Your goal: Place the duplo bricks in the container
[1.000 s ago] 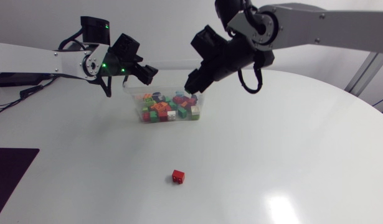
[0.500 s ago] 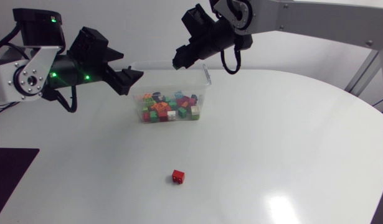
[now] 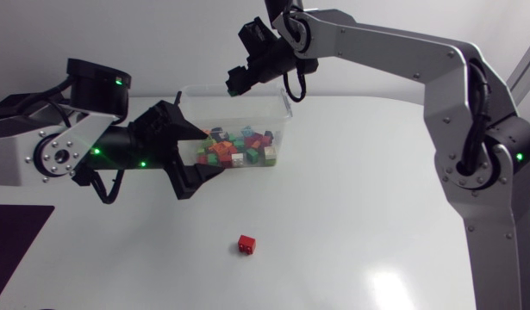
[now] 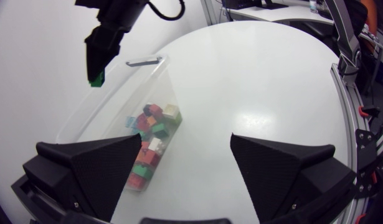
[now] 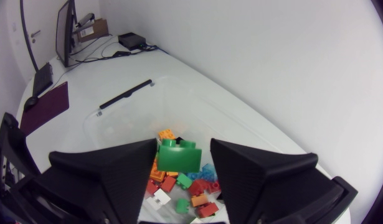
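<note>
Bench [image 3: 377,189] carries a clear container [image 3: 277,108], in which many duplo bricks [image 3: 234,148] lie. Right gripper [image 3: 235,84] hangs above it, close to the rim, with its fingers pinching a green brick [image 5: 179,155]. Left gripper [image 4: 186,143] is just beside the container wall, fingers spread wide around nothing. One red brick [image 3: 246,244] lies well apart on the bench. The risk, I think: released so near the rim, the green brick may bounce outside, and the left fingers may push the container.

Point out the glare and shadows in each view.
Head view: bright glare spot on the round white table. Left wrist view: softer glare on the table ahead of the open left gripper. Right wrist view: even light, no glare on the green plastic brick in the right gripper.
</note>
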`<state>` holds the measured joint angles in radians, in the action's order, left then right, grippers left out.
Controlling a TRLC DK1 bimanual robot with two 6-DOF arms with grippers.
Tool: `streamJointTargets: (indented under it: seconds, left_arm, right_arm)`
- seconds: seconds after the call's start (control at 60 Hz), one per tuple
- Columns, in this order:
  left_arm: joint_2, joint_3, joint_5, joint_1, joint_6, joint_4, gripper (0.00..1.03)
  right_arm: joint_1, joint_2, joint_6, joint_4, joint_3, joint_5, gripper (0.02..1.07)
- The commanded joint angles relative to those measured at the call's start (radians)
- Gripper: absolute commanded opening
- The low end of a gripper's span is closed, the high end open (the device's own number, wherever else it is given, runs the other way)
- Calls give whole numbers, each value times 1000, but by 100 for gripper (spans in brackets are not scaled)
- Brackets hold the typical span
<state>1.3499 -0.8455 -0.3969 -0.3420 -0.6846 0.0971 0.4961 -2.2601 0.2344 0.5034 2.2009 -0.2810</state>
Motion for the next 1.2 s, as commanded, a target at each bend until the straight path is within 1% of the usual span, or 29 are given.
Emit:
streamJointTargets:
  seconds: [0.0, 0.05, 0.2, 0.267, 0.383, 0.467, 0.517, 0.55, 0.65, 0.817, 0.9, 1.05, 1.183]
  left_arm:
    - [54, -29, 50, -48, -1, 72, 99]
    - [72, -52, 81, -77, 30, 128, 99]
    - [80, -90, 207, -149, 128, 211, 99]
    - [100, -124, 233, -157, 189, 256, 99]
    - [164, -190, 265, -187, 287, 382, 99]
    - [219, -228, 277, -207, 349, 451, 99]
    - [244, -244, 277, -216, 365, 481, 99]
    - [272, -260, 280, -229, 404, 507, 99]
    - [328, -294, 279, -256, 470, 563, 99]
    - [385, -342, 279, -304, 574, 622, 99]
    - [433, -385, 276, -331, 631, 678, 99]
    - [538, -437, 276, -365, 715, 730, 99]
    - [612, -468, 274, -371, 744, 748, 99]
  right_arm:
    - [-13, -29, -15, 26, 26, 23, 103]
    - [-18, -4, -17, 23, 2, 29, 103]
    - [-27, 79, -20, -5, -86, 60, 103]
    - [-27, 123, -21, -17, -127, 74, 103]
    - [-33, 205, -43, -28, -207, 78, 103]
    - [-37, 267, -50, -54, -287, 82, 103]
    - [-41, 303, -56, -71, -333, 83, 102]
    - [-45, 330, -61, -77, -368, 85, 102]
    - [-59, 398, -64, -103, -461, 83, 102]
    - [-94, 499, -69, -137, -592, 83, 102]
    - [-106, 547, -69, -144, -639, 83, 102]
    - [-123, 617, -67, -146, -702, 82, 102]
    - [-142, 662, -66, -160, -762, 77, 102]
